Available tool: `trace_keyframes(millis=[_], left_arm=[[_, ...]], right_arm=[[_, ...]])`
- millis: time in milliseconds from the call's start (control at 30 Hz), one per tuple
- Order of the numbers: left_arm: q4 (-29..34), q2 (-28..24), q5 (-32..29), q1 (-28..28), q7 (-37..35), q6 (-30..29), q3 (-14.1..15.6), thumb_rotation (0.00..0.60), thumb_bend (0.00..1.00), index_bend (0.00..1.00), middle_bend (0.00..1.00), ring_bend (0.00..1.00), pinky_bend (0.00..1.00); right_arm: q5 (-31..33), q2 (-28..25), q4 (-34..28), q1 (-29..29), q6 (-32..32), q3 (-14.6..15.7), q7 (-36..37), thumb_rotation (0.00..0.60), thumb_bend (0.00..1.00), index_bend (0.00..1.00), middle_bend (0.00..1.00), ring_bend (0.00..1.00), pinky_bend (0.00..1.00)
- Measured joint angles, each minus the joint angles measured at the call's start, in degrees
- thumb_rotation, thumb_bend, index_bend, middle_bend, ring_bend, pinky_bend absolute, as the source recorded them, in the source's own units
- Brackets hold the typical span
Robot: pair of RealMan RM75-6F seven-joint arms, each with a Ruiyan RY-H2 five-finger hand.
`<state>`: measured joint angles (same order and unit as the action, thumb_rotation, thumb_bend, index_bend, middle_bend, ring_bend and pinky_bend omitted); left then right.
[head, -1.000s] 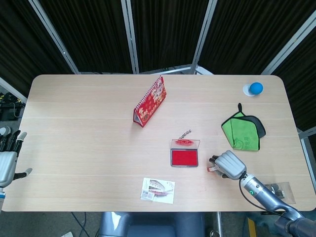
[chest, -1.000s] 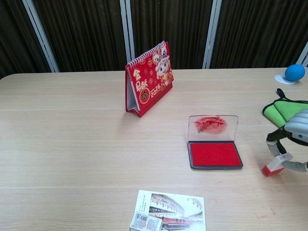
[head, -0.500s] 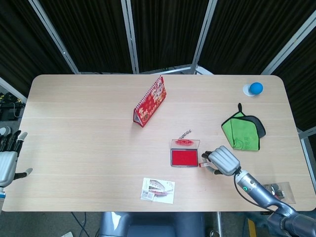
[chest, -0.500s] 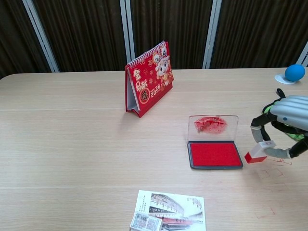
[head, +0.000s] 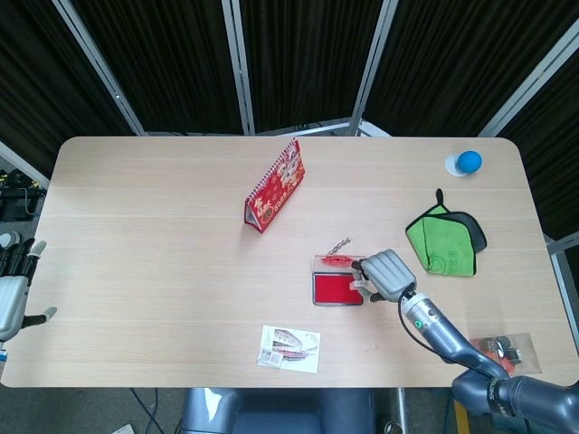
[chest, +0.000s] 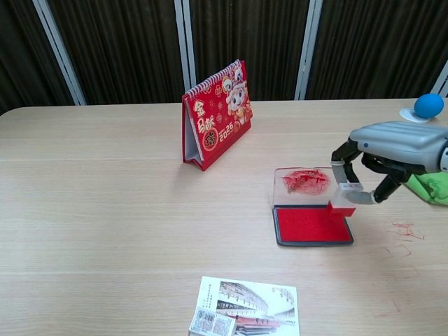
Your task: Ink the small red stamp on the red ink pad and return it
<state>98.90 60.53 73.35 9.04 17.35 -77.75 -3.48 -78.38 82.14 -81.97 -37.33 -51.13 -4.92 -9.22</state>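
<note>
Dark curtains with pale metal uprights stand behind a long, light wood table with rounded corners.

At the right hand, the fingertips pinch the clear handle of the small stamp, the thumb below and the other fingers curled down over the top. Its red base hangs over the right edge of the ink pad; whether it touches the red surface cannot be told. The pad lies open, its clear lid standing upright at the back, smeared with red ink. From above, the same hand covers the pad's right side, and its arm runs back toward the near right corner of the table.

Faint red marks dot the wood just right of the pad. Further right lies a green cloth, and beyond it, near the far right corner, a blue ball sits on a small white disc. A clear packet lies at the near right edge.

Left of and behind the pad stands a red desk calendar, with open tabletop between them. A printed card lies at the near edge, in front of the pad.

The far left of the table is bare wood. The left hand waits off the left edge, holding nothing, fingers pointing forward and slightly apart.
</note>
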Motion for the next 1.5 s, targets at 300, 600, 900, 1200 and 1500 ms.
trace_keyframes(millis=[300, 600, 900, 1200, 1500], left_arm=[[0.00, -0.01, -0.04, 0.07, 0.10, 0.16, 0.11, 0.600, 0.00, 0.00, 0.00, 0.00, 0.00], [-0.21, 0.06, -0.58, 0.29, 0.12, 0.57, -0.02, 0.600, 0.00, 0.00, 0.00, 0.00, 0.00], [-0.23, 0.18, -0.86, 0.42, 0.33, 0.77, 0.00, 0.600, 0.00, 0.00, 0.00, 0.00, 0.00], [-0.22, 0.12, -1.03, 0.48, 0.21, 0.83, -0.03, 0.600, 0.00, 0.00, 0.00, 0.00, 0.00], [-0.11, -0.11, -0.82, 0.46, -0.22, 0.81, 0.04, 0.600, 0.00, 0.00, 0.00, 0.00, 0.00]], right_arm=[[12.29, 1.85, -4.22, -2.00, 2.01, -2.79, -12.52, 0.600, 0.60, 0.59, 0.60, 0.87, 1.00], [18.01, 3.43, -5.81, -3.86, 2.41, -2.96, -17.68, 0.600, 0.61, 0.59, 0.61, 0.87, 1.00], [16.54, 4.85, -4.65, -4.05, 1.70, -2.75, -15.06, 0.600, 0.61, 0.59, 0.61, 0.87, 1.00], [13.74, 6.89, -0.49, -4.14, 1.51, -1.33, -13.38, 0.600, 0.61, 0.59, 0.61, 0.87, 1.00], [12.60, 7.91, 1.31, -3.89, 1.56, -0.02, -12.84, 0.600, 0.61, 0.59, 0.61, 0.87, 1.00]])
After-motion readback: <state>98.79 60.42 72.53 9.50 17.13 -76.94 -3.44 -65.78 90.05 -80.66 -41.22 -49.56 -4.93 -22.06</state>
